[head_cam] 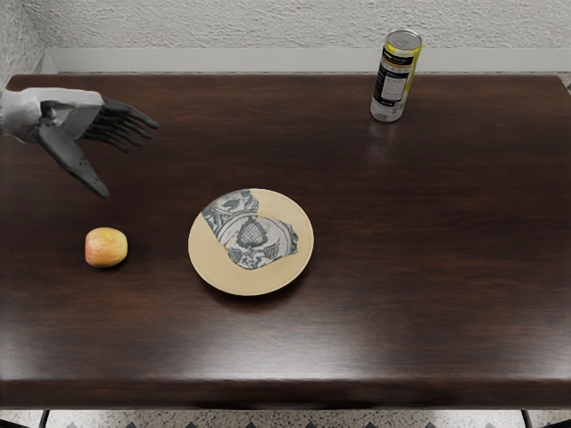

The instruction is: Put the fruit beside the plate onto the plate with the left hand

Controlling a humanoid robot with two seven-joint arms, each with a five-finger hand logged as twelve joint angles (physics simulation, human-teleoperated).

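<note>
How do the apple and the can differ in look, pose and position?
The apple is round, red-yellow; the can is a tall yellow-black cylinder. The apple sits left of the plate; the can stands upright far back, right. Both rest on the table, untouched by the left robot hand.

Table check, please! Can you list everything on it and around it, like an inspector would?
Surface: dark glossy wooden table; no spills seen.
Job's things: apple lying on the table left of the plate, not touching it; plate with a grey pattern and nothing on it.
Clutter: yellow-and-black can standing upright near the far edge, right of the plate.
Hands: left hand open with fingers spread, over the far left of the table beyond the apple, holding nothing; right hand not in view.
Cables: nothing seen.
Surroundings: pale rough wall behind the table; speckled floor below the front edge.
</note>
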